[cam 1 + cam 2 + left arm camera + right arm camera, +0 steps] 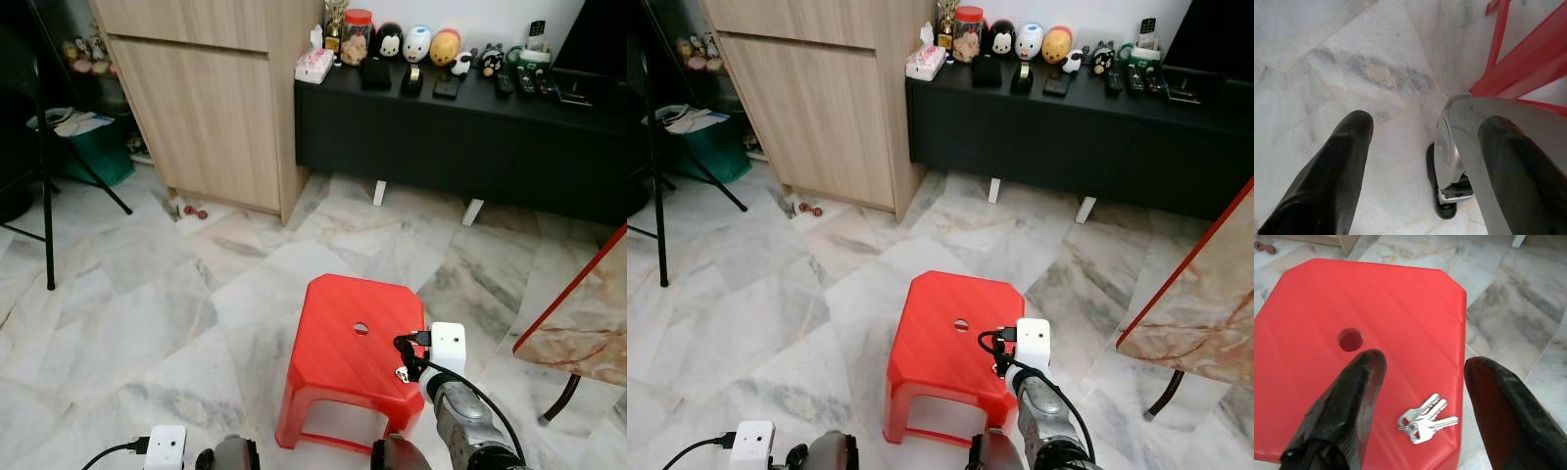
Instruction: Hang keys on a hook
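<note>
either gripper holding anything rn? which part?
Nothing held. Right gripper is open above the keys, which lie loose on the red stool. Left gripper is open over the floor.

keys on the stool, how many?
3, as far as I can tell: silver keys bunched on one ring, fanned out near the red stool top's edge, between the open right end effector's fingers. Overlap might hide another.

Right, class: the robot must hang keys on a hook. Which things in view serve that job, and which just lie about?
For the job:
keys
red stool bearing them
right gripper, open above them

Lying about:
wooden cabinet
black sideboard
toy figures
folding chair
</note>
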You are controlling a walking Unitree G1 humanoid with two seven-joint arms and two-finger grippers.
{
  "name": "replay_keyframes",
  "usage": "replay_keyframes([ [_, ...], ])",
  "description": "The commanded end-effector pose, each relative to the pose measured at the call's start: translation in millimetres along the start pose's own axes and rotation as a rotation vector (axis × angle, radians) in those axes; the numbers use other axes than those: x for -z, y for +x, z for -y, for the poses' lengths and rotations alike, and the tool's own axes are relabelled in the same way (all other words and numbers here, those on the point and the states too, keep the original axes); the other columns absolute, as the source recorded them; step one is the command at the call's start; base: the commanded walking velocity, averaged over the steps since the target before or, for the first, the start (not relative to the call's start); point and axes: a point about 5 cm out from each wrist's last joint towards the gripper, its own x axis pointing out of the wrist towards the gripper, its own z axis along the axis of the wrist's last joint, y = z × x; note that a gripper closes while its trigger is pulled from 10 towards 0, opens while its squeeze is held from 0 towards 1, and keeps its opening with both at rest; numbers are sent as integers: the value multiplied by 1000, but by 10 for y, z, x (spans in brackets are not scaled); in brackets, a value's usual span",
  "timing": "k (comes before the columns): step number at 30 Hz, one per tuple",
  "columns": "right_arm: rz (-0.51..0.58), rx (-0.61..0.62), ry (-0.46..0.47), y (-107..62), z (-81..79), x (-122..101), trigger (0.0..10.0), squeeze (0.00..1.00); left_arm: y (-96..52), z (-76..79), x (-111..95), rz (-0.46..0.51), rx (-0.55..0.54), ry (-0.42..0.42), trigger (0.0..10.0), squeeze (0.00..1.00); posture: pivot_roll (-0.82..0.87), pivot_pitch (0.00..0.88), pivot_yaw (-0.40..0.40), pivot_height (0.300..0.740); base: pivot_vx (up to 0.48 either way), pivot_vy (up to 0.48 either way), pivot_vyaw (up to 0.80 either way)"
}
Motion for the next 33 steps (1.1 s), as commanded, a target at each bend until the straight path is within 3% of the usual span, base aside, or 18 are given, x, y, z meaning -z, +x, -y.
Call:
replay_keyframes([
  [1,3,-2,7,-6,-26,18,10000,0,-88,141,286,-127,64,13,10000,0,85,94,-64,634,0,379,0],
  [10,6,11,13,-2,-24,8,10000,0,-70,130,245,-118,66,18,10000,0,89,95,-59,634,0,374,0],
  [33,11,73,34,-15,98,7,10000,0,-66,157,245,-124,86,14,10000,0,86,93,-62,634,0,0,0],
])
